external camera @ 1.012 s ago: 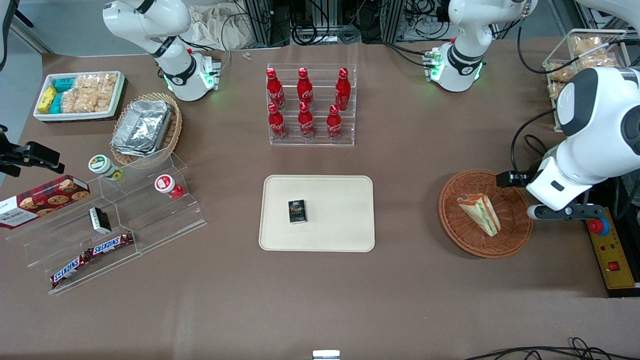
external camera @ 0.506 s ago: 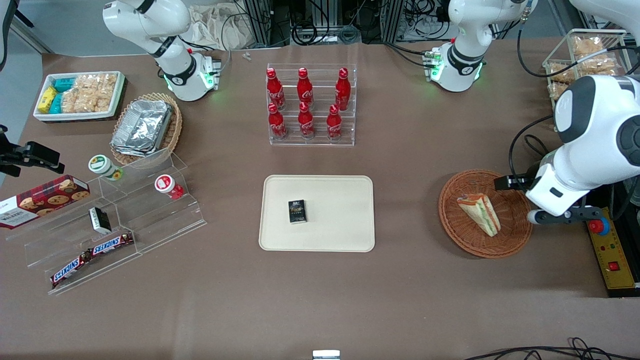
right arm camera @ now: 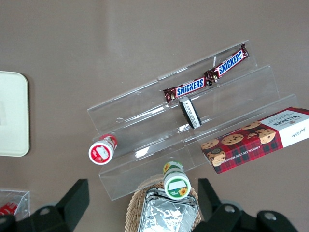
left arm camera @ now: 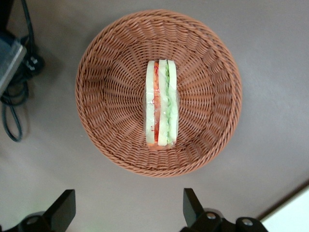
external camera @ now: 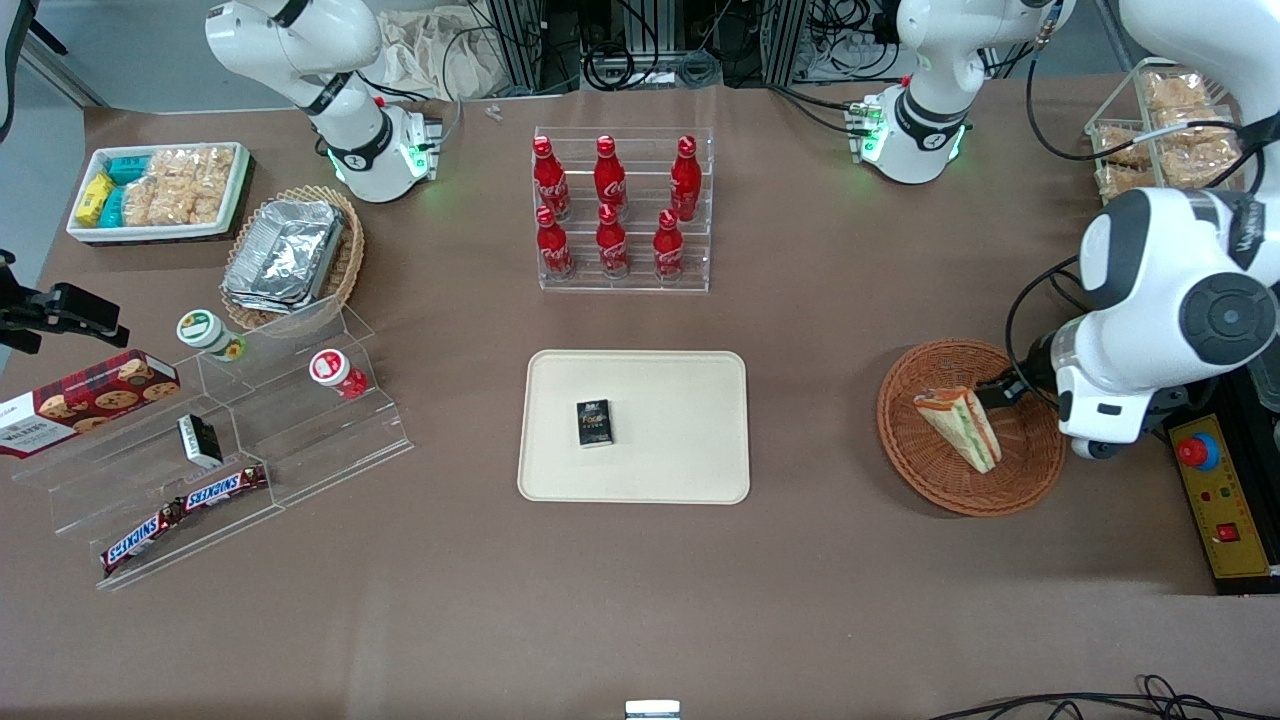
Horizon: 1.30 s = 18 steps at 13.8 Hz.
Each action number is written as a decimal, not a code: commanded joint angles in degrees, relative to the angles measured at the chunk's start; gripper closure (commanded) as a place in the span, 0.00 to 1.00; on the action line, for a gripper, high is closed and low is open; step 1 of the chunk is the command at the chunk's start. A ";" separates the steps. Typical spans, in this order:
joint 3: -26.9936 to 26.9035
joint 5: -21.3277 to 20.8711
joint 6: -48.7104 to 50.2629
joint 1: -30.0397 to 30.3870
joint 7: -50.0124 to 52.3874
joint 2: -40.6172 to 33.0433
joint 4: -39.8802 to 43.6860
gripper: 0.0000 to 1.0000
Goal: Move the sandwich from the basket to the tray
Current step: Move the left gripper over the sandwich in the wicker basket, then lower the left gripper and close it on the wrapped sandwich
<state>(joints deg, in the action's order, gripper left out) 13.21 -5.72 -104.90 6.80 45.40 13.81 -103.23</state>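
Observation:
The sandwich [external camera: 960,428] is a wrapped wedge with red and green filling, lying in the round reddish-brown basket [external camera: 915,465] toward the working arm's end of the table. The wrist view looks straight down on the sandwich [left arm camera: 161,108] in the middle of the basket [left arm camera: 104,96]. My gripper [external camera: 1003,388] hangs above the basket's rim, just beside the sandwich's wide end. It is open, fingers [left arm camera: 192,208] spread wide with nothing between them. The cream tray [external camera: 680,420] lies at the table's middle.
A small black box [external camera: 594,422] lies on the tray. A rack of red bottles [external camera: 620,215] stands farther from the camera than the tray. A yellow control box [external camera: 1225,500] and cables [left arm camera: 14,96] flank the basket. Acrylic steps [external camera: 230,440] with snacks sit toward the parked arm's end.
The arm has swung in over the basket, and my gripper has moved from the basket's rim closer to the sandwich's wide end. The sandwich has not moved.

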 commanded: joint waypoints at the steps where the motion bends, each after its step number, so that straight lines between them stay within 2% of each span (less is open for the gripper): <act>1: 0.06 -0.26 -3.64 -0.12 5.04 -0.89 -4.17 0.00; 4: -0.03 -0.78 -5.31 -0.12 6.98 0.08 -5.49 0.00; 9: 0.06 -2.36 -15.77 -0.20 7.86 -1.86 -15.07 0.00; 11: 0.06 -5.43 -19.00 -0.03 7.86 -1.59 -16.73 0.00; 15: -0.20 -5.70 -27.18 0.50 7.86 -1.24 -20.78 0.00; 18: -0.29 -5.70 -28.69 0.50 7.95 -0.45 -20.70 0.00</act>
<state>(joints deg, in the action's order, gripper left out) 12.87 -10.02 -131.70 7.06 52.15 14.38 -122.41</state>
